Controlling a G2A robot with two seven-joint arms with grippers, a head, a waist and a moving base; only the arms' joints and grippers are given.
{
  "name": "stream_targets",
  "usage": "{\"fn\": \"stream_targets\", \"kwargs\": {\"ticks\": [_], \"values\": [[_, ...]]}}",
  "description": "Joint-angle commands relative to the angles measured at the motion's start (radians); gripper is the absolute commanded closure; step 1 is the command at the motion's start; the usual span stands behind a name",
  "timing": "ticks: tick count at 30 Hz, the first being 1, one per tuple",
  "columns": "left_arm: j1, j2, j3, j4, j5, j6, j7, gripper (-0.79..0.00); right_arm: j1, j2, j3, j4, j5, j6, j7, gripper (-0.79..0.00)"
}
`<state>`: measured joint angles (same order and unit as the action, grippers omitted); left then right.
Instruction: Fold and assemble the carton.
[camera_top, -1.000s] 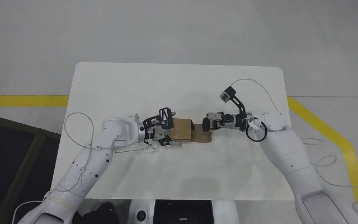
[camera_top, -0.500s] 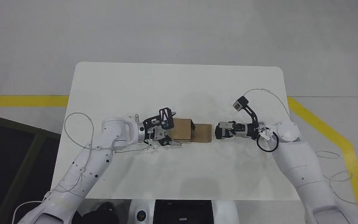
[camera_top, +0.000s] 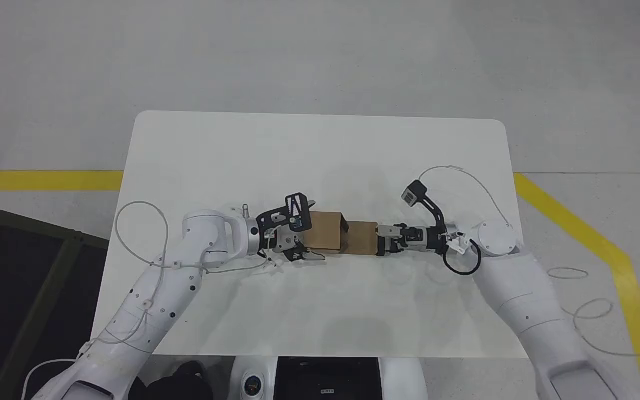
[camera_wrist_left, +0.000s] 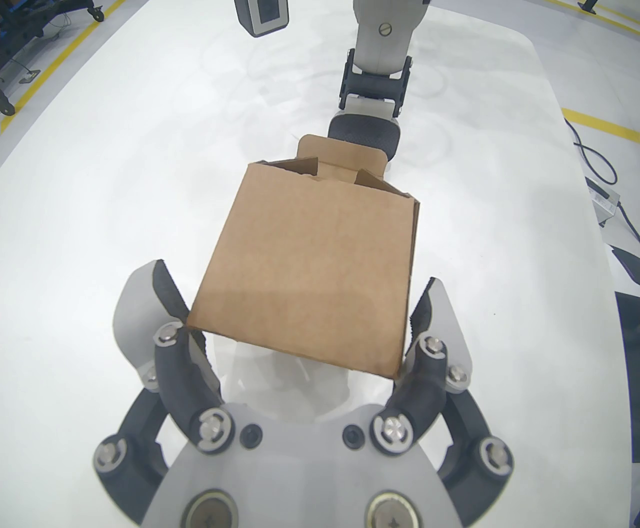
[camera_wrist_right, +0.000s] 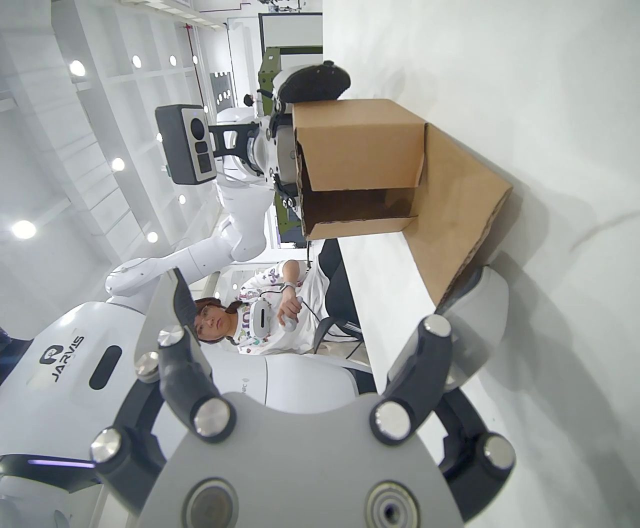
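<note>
Near to far: both arms come in from the near side of the table (camera_top: 200, 150). The carton (camera_top: 330, 233) lies mid-table, long axis left-right, between the grippers. Left gripper (camera_wrist_left: 297, 300): fingers open on either side of the side walls of the carton's left end. Right gripper (camera_top: 385, 240): fingers apart, one touching the free edge of the open flap (camera_wrist_right: 460, 210), which stretches out along the table at the right end. Carton is probably light corrugated board: stiff panels, bends at the creases, crushes if squeezed, slides easily. Best to hold the walls near the corners and push the flap by its edge.
</note>
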<state>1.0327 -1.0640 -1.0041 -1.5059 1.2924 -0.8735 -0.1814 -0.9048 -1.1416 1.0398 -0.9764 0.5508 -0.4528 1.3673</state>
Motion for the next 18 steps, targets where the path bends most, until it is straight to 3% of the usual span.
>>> {"fn": "stream_targets", "kwargs": {"ticks": [1, 9, 18], "values": [[0.0, 0.0, 0.0, 0.0, 0.0, 0.0, 0.0, -0.785, 0.005, -0.003, -0.008, 0.013, 0.003, -0.001, -0.001, -0.785], [0.001, 0.0, 0.001, 0.0, -0.002, -0.001, -0.003, -0.785, 0.028, -0.025, -0.041, 0.06, 0.08, -0.009, -0.009, -0.785], [-0.001, 0.001, 0.002, -0.001, -0.003, -0.005, -0.007, -0.785, 0.046, -0.033, -0.053, 0.018, 0.127, -0.006, -0.006, -0.785]]}}
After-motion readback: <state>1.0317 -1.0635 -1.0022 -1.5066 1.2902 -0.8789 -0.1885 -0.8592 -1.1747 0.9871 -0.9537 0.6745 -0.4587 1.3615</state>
